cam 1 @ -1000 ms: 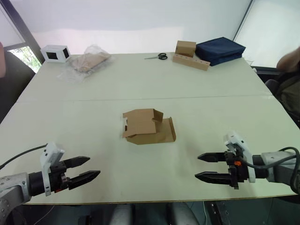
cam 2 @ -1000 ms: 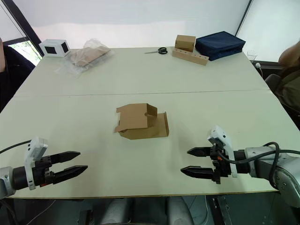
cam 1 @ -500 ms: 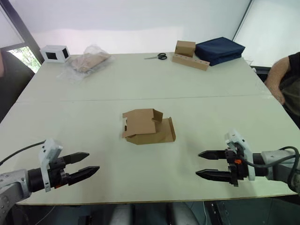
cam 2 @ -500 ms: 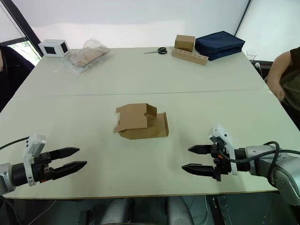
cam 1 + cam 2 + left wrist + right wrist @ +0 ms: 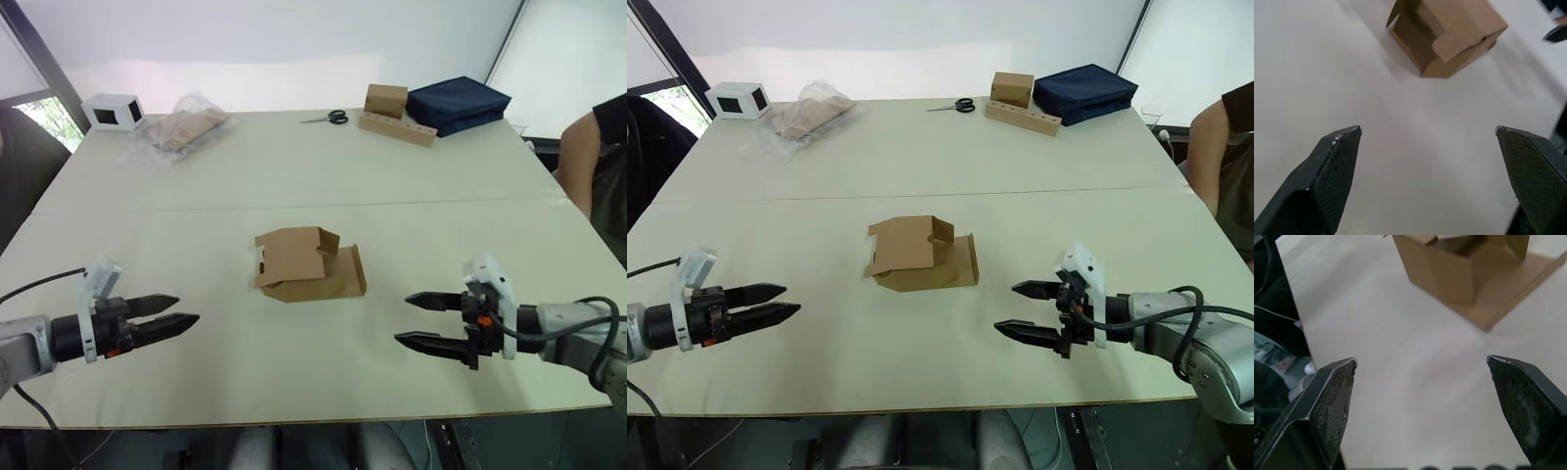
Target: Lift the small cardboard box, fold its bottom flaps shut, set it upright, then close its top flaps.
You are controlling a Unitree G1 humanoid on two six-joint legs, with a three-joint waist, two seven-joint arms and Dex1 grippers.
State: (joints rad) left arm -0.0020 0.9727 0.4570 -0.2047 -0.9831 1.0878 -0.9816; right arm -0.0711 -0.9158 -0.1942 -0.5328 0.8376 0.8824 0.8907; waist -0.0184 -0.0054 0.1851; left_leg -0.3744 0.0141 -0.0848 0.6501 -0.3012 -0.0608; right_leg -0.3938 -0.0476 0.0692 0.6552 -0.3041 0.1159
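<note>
Tools flank the small cardboard box [image 5: 310, 265]: left tool [image 5: 165, 312] and right tool [image 5: 423, 320] gape empty; closing squarely on opposite walls should lift it cleanly.

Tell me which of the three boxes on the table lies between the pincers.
The small cardboard box, flaps open, mid-table. The brown box on the holed strip and the white box with black windows sit at the far edge.
</note>
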